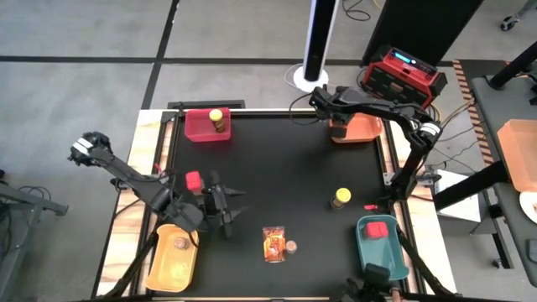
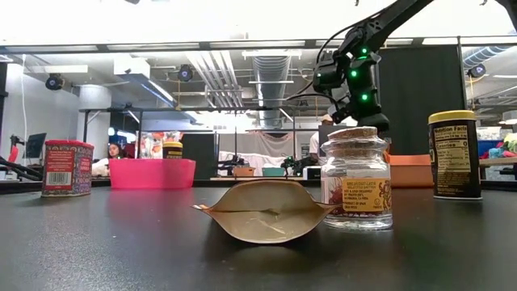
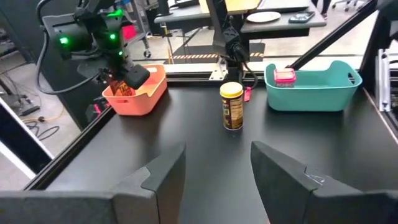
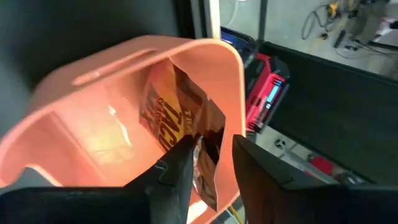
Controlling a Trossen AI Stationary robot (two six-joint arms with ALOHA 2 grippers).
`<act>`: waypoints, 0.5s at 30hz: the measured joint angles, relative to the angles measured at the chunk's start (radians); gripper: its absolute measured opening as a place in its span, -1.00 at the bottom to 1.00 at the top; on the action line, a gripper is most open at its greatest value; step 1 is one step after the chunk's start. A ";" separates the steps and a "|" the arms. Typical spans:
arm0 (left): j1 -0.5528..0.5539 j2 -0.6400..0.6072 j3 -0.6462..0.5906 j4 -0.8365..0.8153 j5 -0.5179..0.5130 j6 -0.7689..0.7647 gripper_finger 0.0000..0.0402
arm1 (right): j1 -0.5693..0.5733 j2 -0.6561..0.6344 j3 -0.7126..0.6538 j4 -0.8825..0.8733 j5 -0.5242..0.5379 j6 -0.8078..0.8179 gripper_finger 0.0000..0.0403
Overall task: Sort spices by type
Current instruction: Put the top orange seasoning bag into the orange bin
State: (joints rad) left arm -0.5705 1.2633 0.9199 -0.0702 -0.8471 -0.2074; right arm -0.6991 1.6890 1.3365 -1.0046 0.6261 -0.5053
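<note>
My right gripper (image 4: 211,171) hangs over the orange bin (image 1: 362,128) at the far right, open by an orange-brown packet (image 4: 177,121). My left gripper (image 1: 225,207) stands open and empty at the near left, beside a red blocky container (image 1: 194,179). A yellow-lidded jar (image 1: 341,198) stands on the table. A second packet (image 1: 274,243) lies near the front with a small cork-topped jar (image 1: 291,247) beside it. Another yellow-lidded jar (image 1: 216,120) stands in the red bin (image 1: 200,130). A brownish jar (image 1: 180,243) sits in the yellow bin (image 1: 172,264), and a red container (image 1: 377,228) in the teal bin (image 1: 384,247). My right gripper holds its two fingers apart by the packet, coming from above and pointing down. The packet is below the fingers inside the orange bin, close to its wall (image 4: 231,93). Whether its lower end rests on the bin's floor I cannot tell.
The four bins stand near the black table's corners. Its middle is bare between the yellow-lidded jar and my left gripper. A red-and-black case (image 1: 403,74) sits beyond the table's far right edge.
</note>
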 joint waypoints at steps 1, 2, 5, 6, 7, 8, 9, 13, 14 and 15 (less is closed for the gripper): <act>0.000 0.002 0.000 0.001 0.000 -0.004 -0.18 | 0.000 -0.002 0.000 0.000 0.009 0.000 -0.44; 0.000 0.004 0.000 0.001 0.000 -0.006 -0.18 | 0.000 -0.004 0.000 0.000 0.012 0.000 -0.42; 0.000 0.005 0.000 0.000 0.000 -0.011 -0.18 | 0.000 -0.018 0.000 0.001 0.029 -0.002 -0.38; 0.000 0.005 0.000 0.001 0.000 -0.011 -0.18 | 0.000 -0.019 0.002 -0.002 0.031 -0.003 -0.36; 0.000 0.005 0.000 0.001 -0.001 -0.011 -0.18 | 0.000 -0.019 0.009 -0.004 0.031 -0.001 -0.36; 0.000 0.005 0.000 0.001 -0.001 -0.011 -0.18 | 0.000 -0.019 0.015 -0.003 0.031 0.004 -0.35; 0.000 0.005 0.000 0.001 -0.001 -0.011 -0.18 | 0.000 -0.019 0.022 -0.003 0.031 0.011 -0.34; 0.000 0.005 0.000 0.000 -0.001 -0.012 -0.18 | 0.000 -0.019 0.045 0.000 0.031 0.036 -0.34; 0.000 0.005 0.000 -0.001 -0.001 -0.011 -0.18 | 0.000 -0.019 0.050 0.000 0.031 0.038 -0.34; 0.000 0.005 0.000 -0.001 -0.001 -0.012 -0.18 | 0.000 -0.019 0.056 0.001 0.031 0.042 -0.35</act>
State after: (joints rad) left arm -0.5705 1.2682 0.9199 -0.0711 -0.8478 -0.2190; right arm -0.6991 1.6695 1.3921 -1.0039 0.6571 -0.4633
